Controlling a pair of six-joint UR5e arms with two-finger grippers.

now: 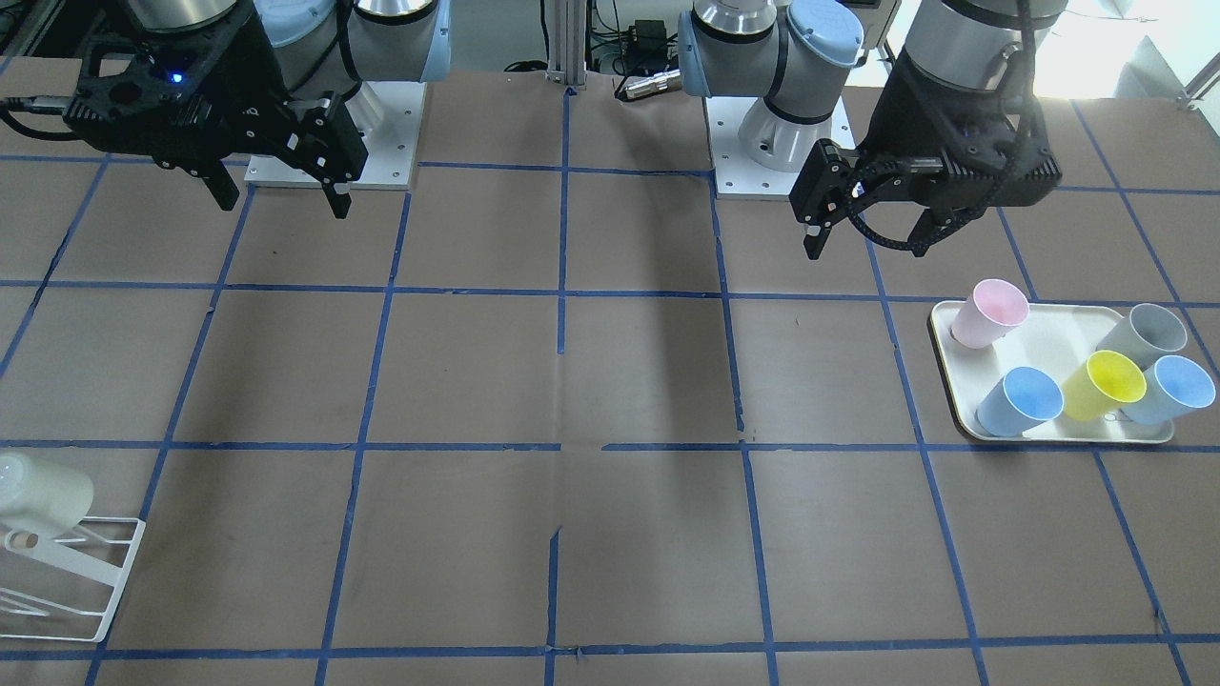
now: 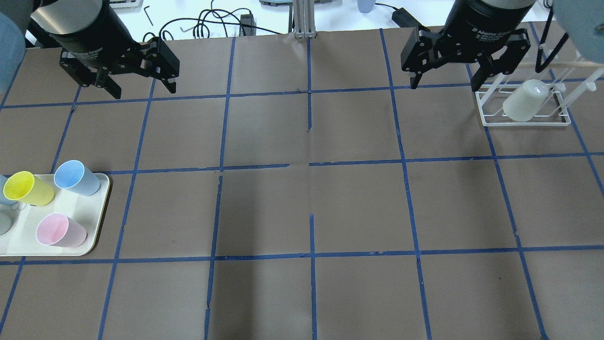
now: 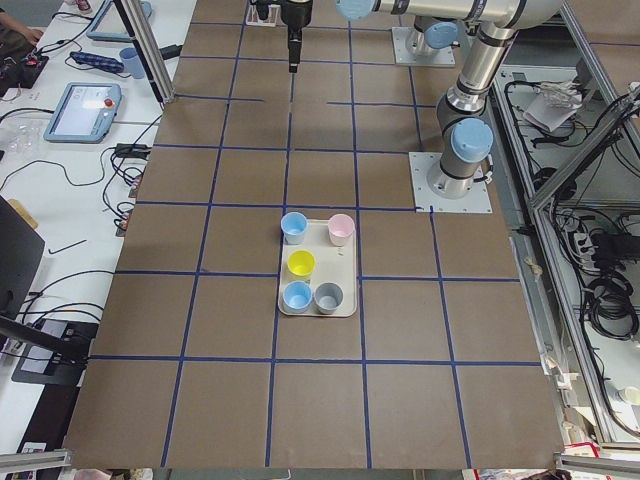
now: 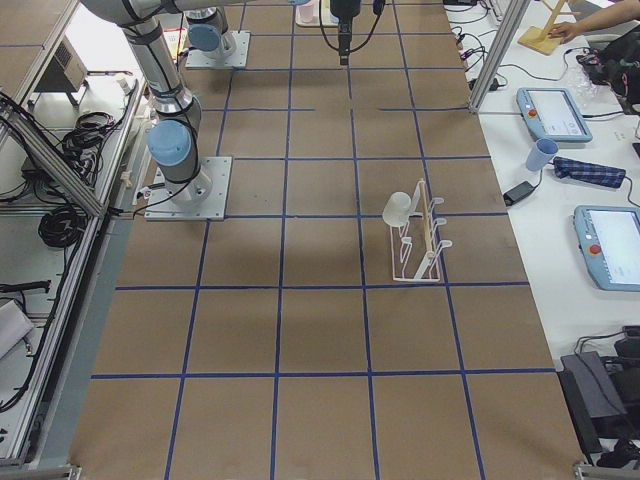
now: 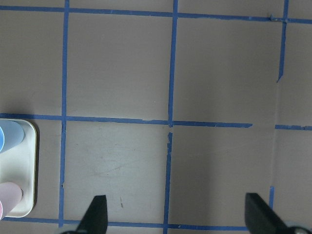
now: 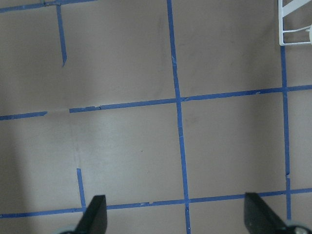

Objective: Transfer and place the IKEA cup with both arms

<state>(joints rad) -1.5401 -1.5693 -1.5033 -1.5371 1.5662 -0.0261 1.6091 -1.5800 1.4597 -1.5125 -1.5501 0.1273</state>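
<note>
The IKEA cup (image 2: 526, 101), a smooth off-white plastic tumbler with tapered sides and no handle, is sitting at a slant on a thin white wire rack (image 2: 524, 123) at the right side of the table (image 2: 358, 208). Its closed base is pointing up and away from the rack's floor. The table is showing a matte brown, paper-like surface, marked into squares by blue tape.

On the opposite side, a cream tray (image 1: 1048, 333) with rounded corners is carrying five glossy tumblers of the same shape. These are a pink cup (image 1: 991, 314), a grey cup (image 1: 1141, 335), a yellow cup (image 1: 1106, 386), a blue cup (image 1: 1020, 402) and a second blue cup (image 1: 1170, 389), all standing mouth-up.

The left arm (image 1: 753, 43), silver-grey with light-blue joint caps, is hanging its black left gripper (image 2: 144, 92) above bare table. It is well apart from the tray, with its fingers (image 5: 95, 214) pointing down, spread wide and holding nothing.

The right arm (image 1: 381, 48) is holding the right gripper (image 2: 445, 86) in a matching pose. Its fingers (image 6: 95, 214) are likewise parted and empty, pointing down. In the overhead view the right gripper is sitting just beside the rack, but it is not touching the rack or the IKEA cup.
</note>
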